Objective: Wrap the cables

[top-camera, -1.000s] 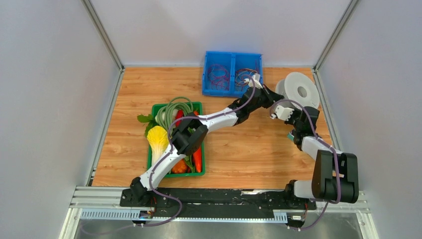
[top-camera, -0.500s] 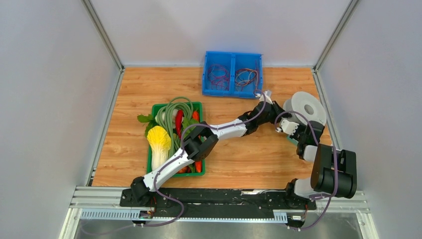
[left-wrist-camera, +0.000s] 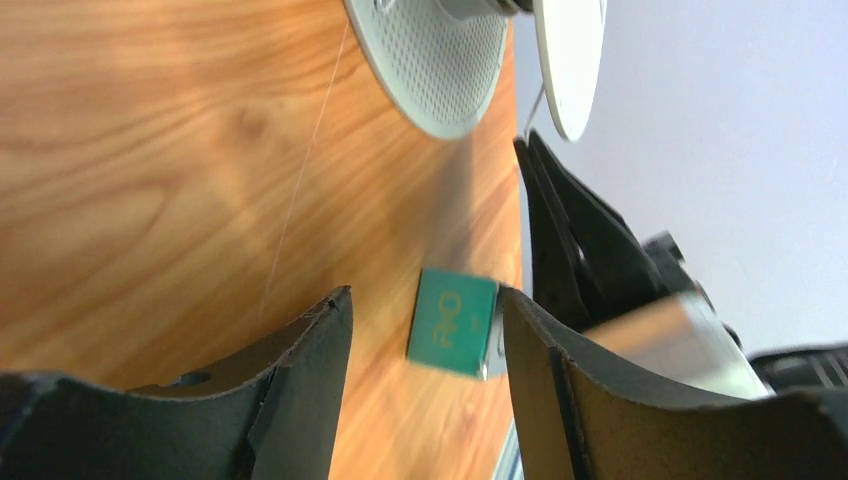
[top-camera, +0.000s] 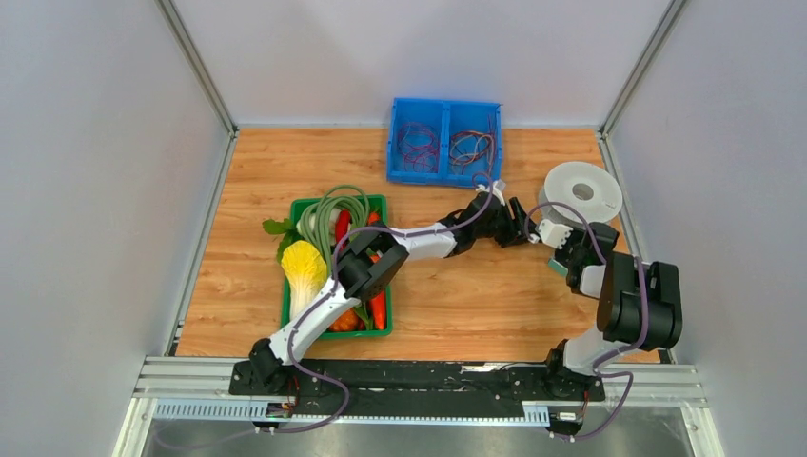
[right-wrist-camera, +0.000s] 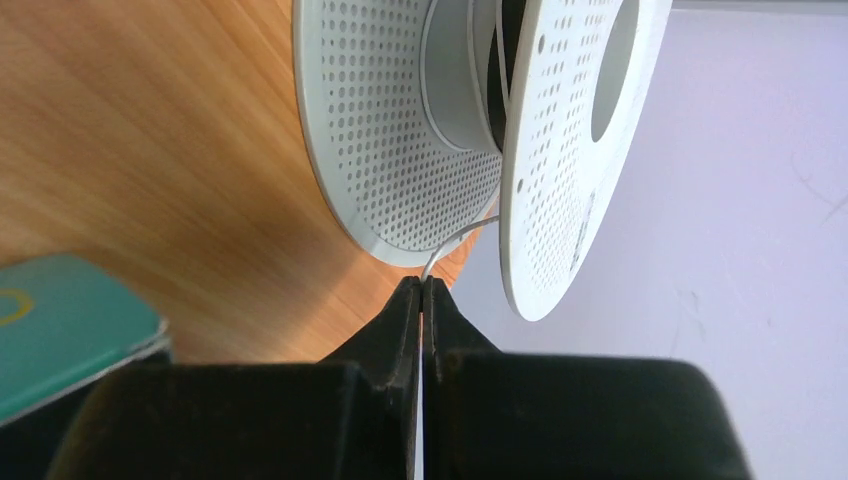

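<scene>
While the white wire (right-wrist-camera: 455, 240) comes out from between the two flanges of the pale-grey spool (right-wrist-camera: 400, 150), which lies near the far right corner of the tabletop (top-camera: 476, 286), your right end effector (right-wrist-camera: 421, 285) pinches it just beside the rim, fingers pressed together on the strand. A loose length seems to run over the wood toward the left end effector (left-wrist-camera: 425, 300), whose fingers stand apart and hold nothing. I judge you are in the winding step. Next, lead the strand around the hub under light tension, so it does not slip off.
</scene>
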Controlling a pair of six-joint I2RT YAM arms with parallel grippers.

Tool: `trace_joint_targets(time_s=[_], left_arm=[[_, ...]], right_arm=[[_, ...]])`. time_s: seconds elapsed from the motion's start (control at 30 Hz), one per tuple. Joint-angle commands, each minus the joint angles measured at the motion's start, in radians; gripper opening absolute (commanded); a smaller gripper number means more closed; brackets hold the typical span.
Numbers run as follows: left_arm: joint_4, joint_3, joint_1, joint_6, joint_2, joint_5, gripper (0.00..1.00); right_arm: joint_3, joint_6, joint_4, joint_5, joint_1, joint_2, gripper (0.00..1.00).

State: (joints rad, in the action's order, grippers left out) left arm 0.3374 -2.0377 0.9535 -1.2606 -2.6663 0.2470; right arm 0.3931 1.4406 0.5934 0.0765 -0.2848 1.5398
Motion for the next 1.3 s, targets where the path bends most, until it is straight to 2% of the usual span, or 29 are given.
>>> trace_joint_targets(time_s=[0.0,0.3,0.5,0.73,0.93,1.27], left_arm=[[0.035,0.157,-0.001,0.04,0.219,0.08,0.64],[0.138,0.46,-0.022,0.049,0.449,0.138,0.65],[0.166,0.582,-0.071,0.108,0.578,0.167,0.65],[0.154,0.662,-0.11,0.194,0.719,0.198,0.68],[0.092,0.703,-0.142,0.262,0.828,0.239,0.69],[0.005,0.694,-0.197,0.299,0.885,0.247,0.71]], right_arm=[[0.05,-0.012,0.109,-0.035,0.001,0.06,0.0],[0.194,-0.081,0.138,-0.047,0.004,0.203,0.0],[0.315,-0.106,0.17,-0.056,0.033,0.319,0.0],[0.532,-0.126,0.204,-0.139,0.062,0.499,0.0],[0.726,-0.071,0.214,-0.224,0.067,0.663,0.0],[0.949,-0.025,0.149,-0.379,0.09,0.812,0.0]])
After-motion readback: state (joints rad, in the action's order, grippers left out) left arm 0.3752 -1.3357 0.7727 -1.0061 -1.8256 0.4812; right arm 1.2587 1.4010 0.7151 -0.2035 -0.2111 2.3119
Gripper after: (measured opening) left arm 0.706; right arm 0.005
